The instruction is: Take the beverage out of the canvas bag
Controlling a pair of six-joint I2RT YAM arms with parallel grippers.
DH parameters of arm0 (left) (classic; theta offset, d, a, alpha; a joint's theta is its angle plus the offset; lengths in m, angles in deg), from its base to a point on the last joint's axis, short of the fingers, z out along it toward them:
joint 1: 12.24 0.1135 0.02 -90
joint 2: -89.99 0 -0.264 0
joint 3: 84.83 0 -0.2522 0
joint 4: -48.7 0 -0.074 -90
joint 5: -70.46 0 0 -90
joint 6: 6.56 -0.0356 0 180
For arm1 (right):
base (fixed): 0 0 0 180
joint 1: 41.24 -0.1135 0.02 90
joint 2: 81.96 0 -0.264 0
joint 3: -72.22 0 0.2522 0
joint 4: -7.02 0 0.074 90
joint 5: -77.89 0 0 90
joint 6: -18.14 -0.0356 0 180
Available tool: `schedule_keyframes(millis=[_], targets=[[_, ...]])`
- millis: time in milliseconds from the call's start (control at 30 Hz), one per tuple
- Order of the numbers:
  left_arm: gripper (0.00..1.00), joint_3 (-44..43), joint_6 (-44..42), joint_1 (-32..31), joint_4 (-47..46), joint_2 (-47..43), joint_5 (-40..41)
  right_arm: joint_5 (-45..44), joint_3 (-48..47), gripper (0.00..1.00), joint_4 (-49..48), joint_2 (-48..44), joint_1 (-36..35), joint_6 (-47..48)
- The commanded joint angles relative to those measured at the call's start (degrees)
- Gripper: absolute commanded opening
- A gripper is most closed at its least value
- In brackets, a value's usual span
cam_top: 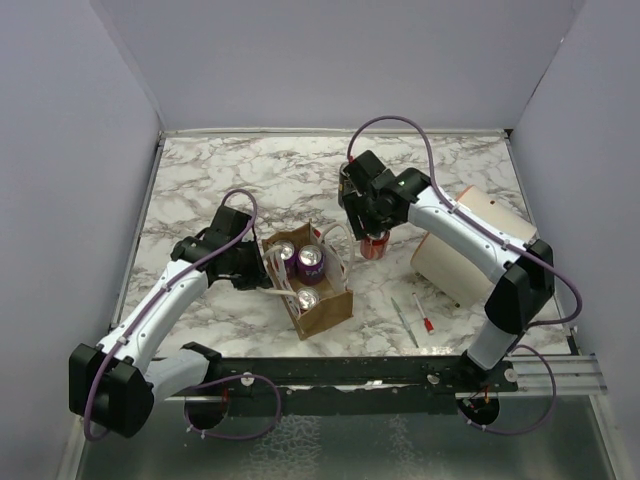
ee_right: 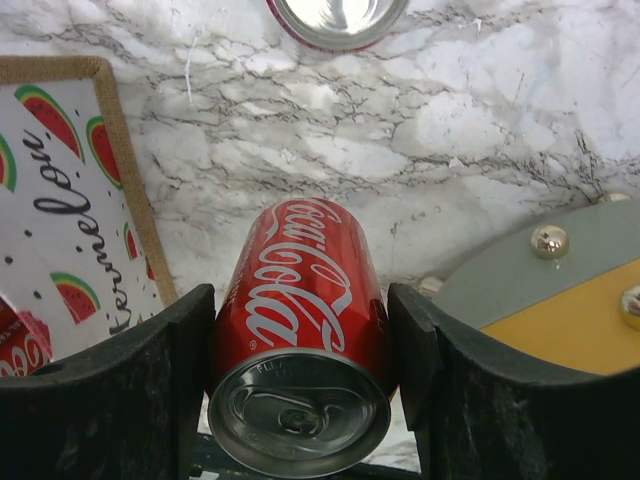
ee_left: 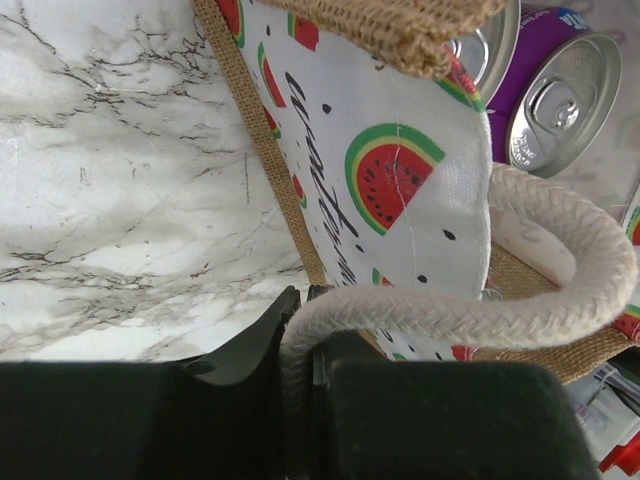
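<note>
The tan canvas bag (cam_top: pixel 328 312) stands at mid-table, its watermelon-print lining showing in the left wrist view (ee_left: pixel 400 170) and the right wrist view (ee_right: pixel 60 200). Three cans stand in it, two of them purple (cam_top: pixel 311 263) (ee_left: pixel 560 90). My left gripper (cam_top: pixel 262 280) (ee_left: pixel 298 370) is shut on the bag's white rope handle (ee_left: pixel 450 320) at its left side. My right gripper (cam_top: pixel 374 232) (ee_right: pixel 300 340) is shut on an upright red cola can (cam_top: pixel 375 246) (ee_right: pixel 300 300), just right of the bag and outside it.
A second red can's top (ee_right: pixel 335 12) shows just beyond the held one. The big cream cylinder (cam_top: pixel 470 250) lies at the right, its end close to my right fingers (ee_right: pixel 560 300). Two pens (cam_top: pixel 405 320) lie near the front rail.
</note>
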Motion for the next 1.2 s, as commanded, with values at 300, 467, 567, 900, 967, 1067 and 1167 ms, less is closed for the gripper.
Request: schedule_keyframes(millis=[300, 467, 567, 900, 967, 1067, 1167], targets=[[0.00, -1.38, -0.60, -0.04, -0.01, 0.96, -0.70, 2.92, 1.50, 0.02, -12.06, 4.60, 1.31, -1.22], [0.00, -1.15, -0.16, -0.05, 0.16, 0.78, -0.46, 2.32, 3.78, 0.02, -14.39, 5.93, 2.06, 0.15], [0.00, -1.02, 0.10, -0.04, -0.01, 0.85, -0.41, 3.03, 5.13, 0.02, -16.53, 6.35, 2.68, 0.88], [0.00, -1.70, 1.11, -0.05, -1.03, 1.88, -0.12, 3.59, 5.44, 0.10, -18.47, 9.57, 3.56, 2.55], [0.00, -1.56, 1.36, -0.05, -0.90, 1.61, 0.08, 3.73, 5.85, 0.14, -19.37, 9.54, 3.80, 2.87], [0.00, -1.12, 1.82, -0.04, -0.88, 1.04, 0.07, 4.85, 6.24, 0.22, -19.96, 9.54, 4.04, 3.42], [0.00, -0.68, 2.05, -0.06, -0.97, 0.70, -0.06, 5.44, 6.39, 0.33, -19.67, 9.67, 4.09, 3.72]])
